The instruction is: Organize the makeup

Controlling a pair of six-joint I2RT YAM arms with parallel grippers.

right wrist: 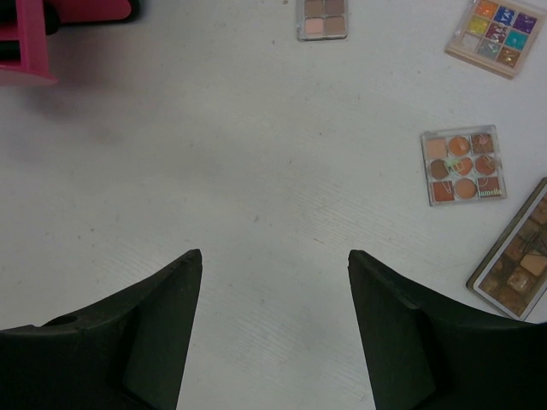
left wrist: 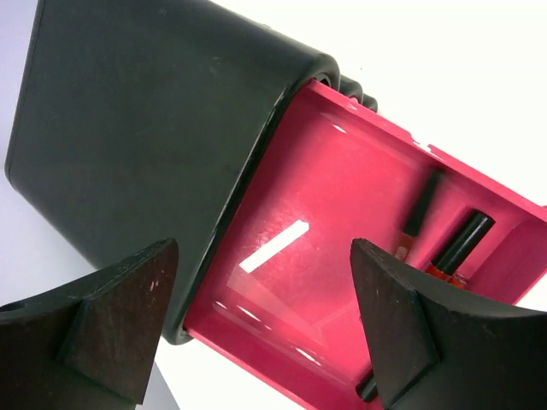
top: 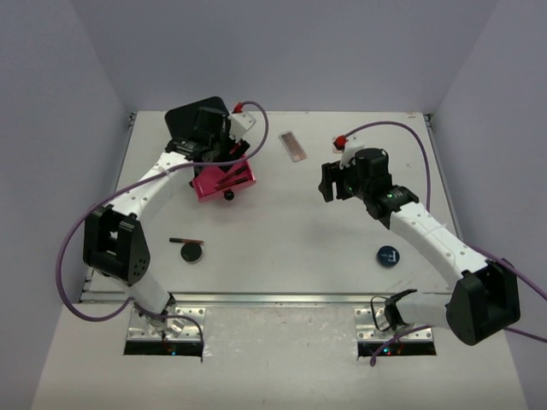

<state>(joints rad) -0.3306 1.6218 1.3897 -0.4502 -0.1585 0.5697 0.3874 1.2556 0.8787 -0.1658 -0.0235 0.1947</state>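
Two arms reach over the white table, and the biggest thing on it is the black chest, far left, its pink drawer pulled out toward the near right. Over that drawer hangs the left gripper, fingers spread wide, nothing between them. Inside the drawer, a red bottle with a black cap and a thin dark pencil lie side by side, at a slight angle to each other.

Mid-table, the right gripper hovers, jaws apart, empty too. Below it, four palettes lie flat on the table:
- the brown palette, long and slanting, cut off by the wrist view's right edge
- the orange palette, square with round pans, its small lettering too fine to read
- the multicolour palette
- the tan palette, at the top edge

From above, a pink palette lies far centre, long axis running far-left to near-right. Near right sits a blue compact with a pale mark I can't read. Near left is a black compact, and just beyond it the red stick, lying left to right.
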